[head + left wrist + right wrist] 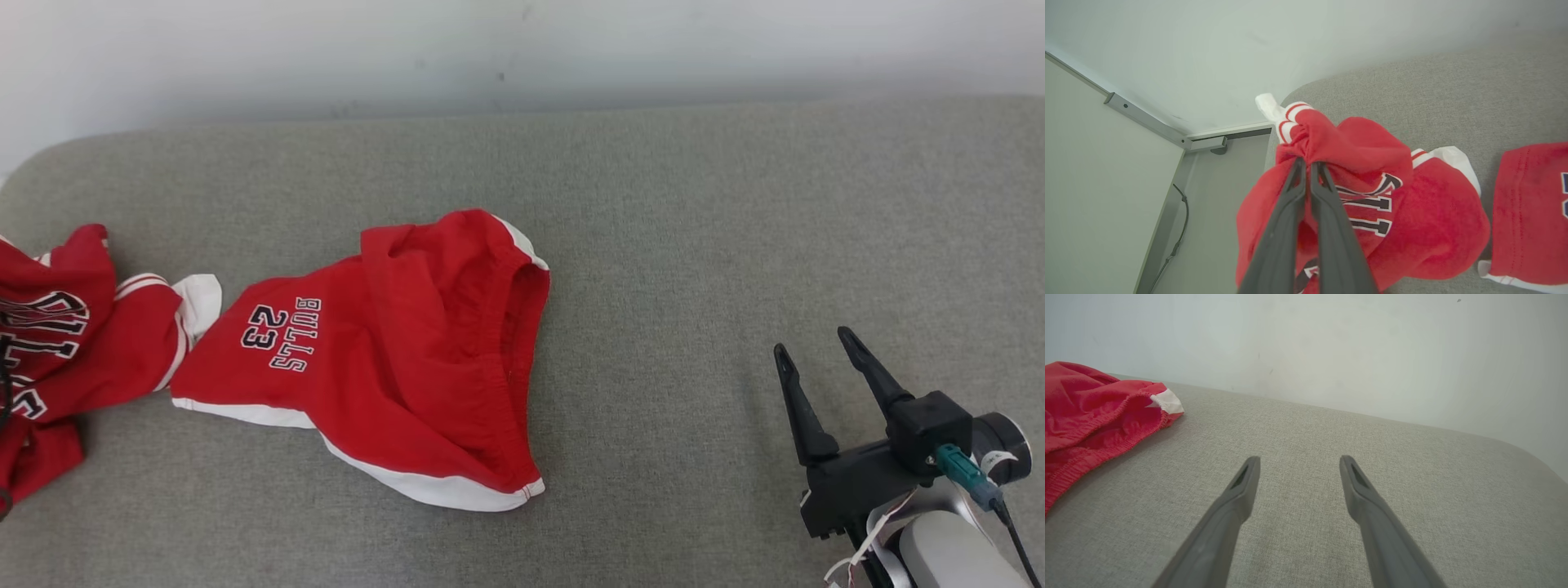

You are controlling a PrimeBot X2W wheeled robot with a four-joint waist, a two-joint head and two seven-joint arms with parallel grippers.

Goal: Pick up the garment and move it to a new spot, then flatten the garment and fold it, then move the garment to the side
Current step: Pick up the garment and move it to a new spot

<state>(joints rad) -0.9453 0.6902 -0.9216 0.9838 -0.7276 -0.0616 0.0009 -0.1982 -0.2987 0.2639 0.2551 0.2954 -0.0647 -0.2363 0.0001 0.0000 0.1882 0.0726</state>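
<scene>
Currently we see left claw [1307, 163] pinched shut on bunched fold of red jersey [1425, 228]: soft knit, white ribbed trim, black-and-white block lettering. Jersey lies crumpled at left end of bench [694, 245], near rounded corner. Bench top grey, coarse woven fabric. Just beside jersey, red shorts [392, 351]: white edge bands, gathered elastic waist, lying mid-bench. We cannot tell whether they touch. Right claw [813, 341] spread wide, empty, long dark tapered fingers [1367, 506] over bare weave, well apart from shorts.

On the cushion [694, 245] the jersey [57, 343] lies just left of the shorts [392, 359].
</scene>
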